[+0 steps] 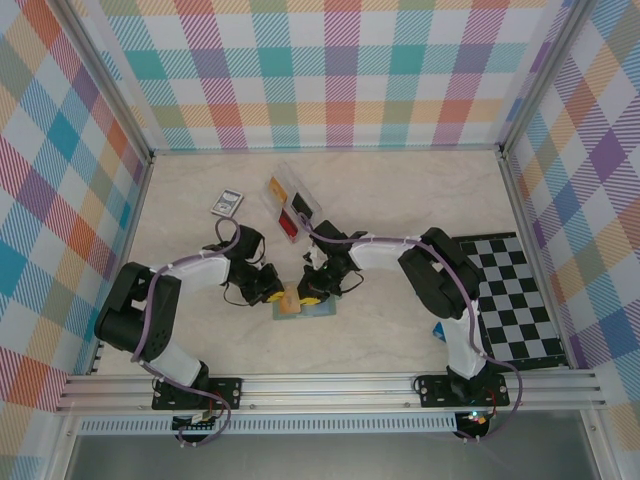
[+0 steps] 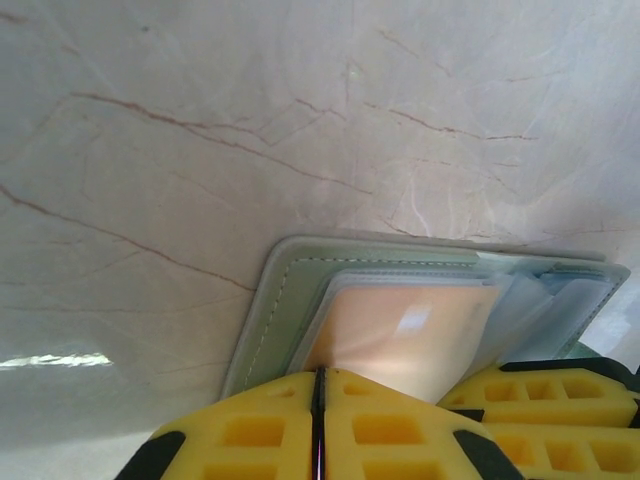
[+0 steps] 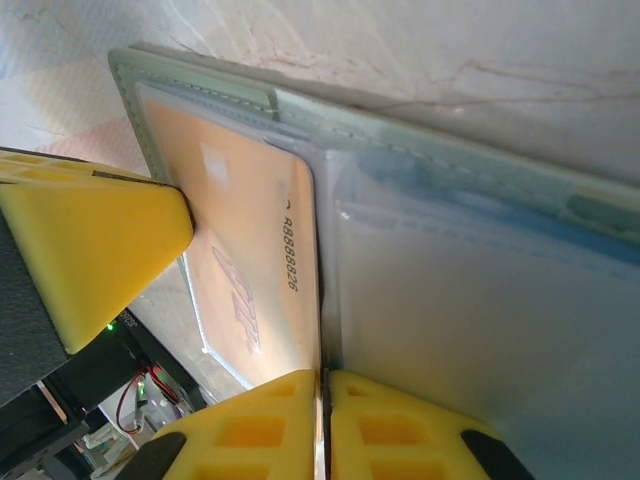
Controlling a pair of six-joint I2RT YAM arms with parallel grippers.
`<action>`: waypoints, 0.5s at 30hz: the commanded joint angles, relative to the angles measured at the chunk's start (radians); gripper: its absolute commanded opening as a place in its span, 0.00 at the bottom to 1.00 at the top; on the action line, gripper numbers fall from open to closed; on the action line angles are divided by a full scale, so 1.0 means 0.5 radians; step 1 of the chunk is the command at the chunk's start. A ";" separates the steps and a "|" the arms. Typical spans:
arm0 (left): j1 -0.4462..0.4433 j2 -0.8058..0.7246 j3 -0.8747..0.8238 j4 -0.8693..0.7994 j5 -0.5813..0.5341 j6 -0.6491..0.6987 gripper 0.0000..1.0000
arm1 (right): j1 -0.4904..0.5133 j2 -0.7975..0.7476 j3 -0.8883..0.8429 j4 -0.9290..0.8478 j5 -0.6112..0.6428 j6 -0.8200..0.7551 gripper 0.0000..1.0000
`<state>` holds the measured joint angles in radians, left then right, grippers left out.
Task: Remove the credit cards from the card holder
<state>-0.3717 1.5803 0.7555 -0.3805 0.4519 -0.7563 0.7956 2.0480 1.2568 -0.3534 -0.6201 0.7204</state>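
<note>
The marble table [image 1: 400, 200] carries the whole scene, and the left arm [image 1: 190, 272] and right arm [image 1: 430, 265] bend inward to meet over its near middle. There the sage-green card holder [image 1: 322, 309] lies open and flat, its long axis running left to right across the table. A red card [image 1: 288, 227] and a yellow card [image 1: 277, 187] lie well apart from it, by the clear tray [image 1: 303, 200]. A tan-orange card [image 2: 410, 335] sits in the holder's left half, apparently tucked in its pocket. From the left gripper [image 2: 318, 410] the card lies straight ahead, long side running away from the fingertips, its near edge meeting them. The pads are pressed together, and I cannot tell whether they pinch that edge. The right gripper [image 3: 322, 420] is closed to a thin slit too, set at the fold, with the card's long edge running straight away from the slit. Both are at the holder, but the right is right at the card's long edge, so the pull probably falls to it, with the left pinning the holder.
</note>
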 commanded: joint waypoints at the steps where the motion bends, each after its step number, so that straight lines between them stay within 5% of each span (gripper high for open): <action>1: -0.023 0.098 -0.162 -0.055 -0.088 -0.082 0.08 | 0.026 0.055 0.045 0.144 -0.063 0.030 0.10; 15: -0.033 0.000 -0.307 0.009 -0.079 -0.178 0.00 | 0.035 -0.057 -0.057 0.378 -0.015 0.159 0.11</action>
<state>-0.3710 1.5227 0.6708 -0.2714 0.4553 -0.8249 0.7956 2.0449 1.2438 -0.3206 -0.6224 0.7750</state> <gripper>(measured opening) 0.044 0.113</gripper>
